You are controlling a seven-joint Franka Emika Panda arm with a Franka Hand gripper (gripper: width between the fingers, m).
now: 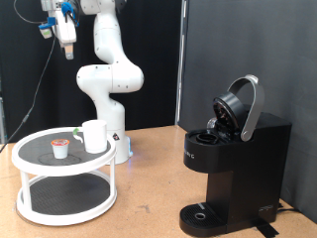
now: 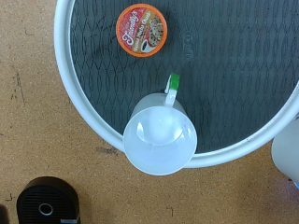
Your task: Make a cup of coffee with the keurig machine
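Plain white ceramic cup [image 1: 95, 136] upright on round white two-tier tray [image 1: 40, 184], beside small orange-topped pod [image 1: 61, 148]. Tall black keurig machine [image 1: 234, 159] well apart, lid raised. Gripper [image 1: 65, 42] high above; opening impossible to tell. Likely rigid, slick, breakable; best grasped by rim or handle.

Brown wooden table [image 1: 149, 169], white round two-tier stand [image 1: 64, 183] and black keurig machine [image 1: 233, 164] standing on it

The cup [image 1: 95, 135] and pod [image 1: 61, 148] sit on the stand [image 1: 40, 204], left of the keurig machine [image 1: 233, 164].
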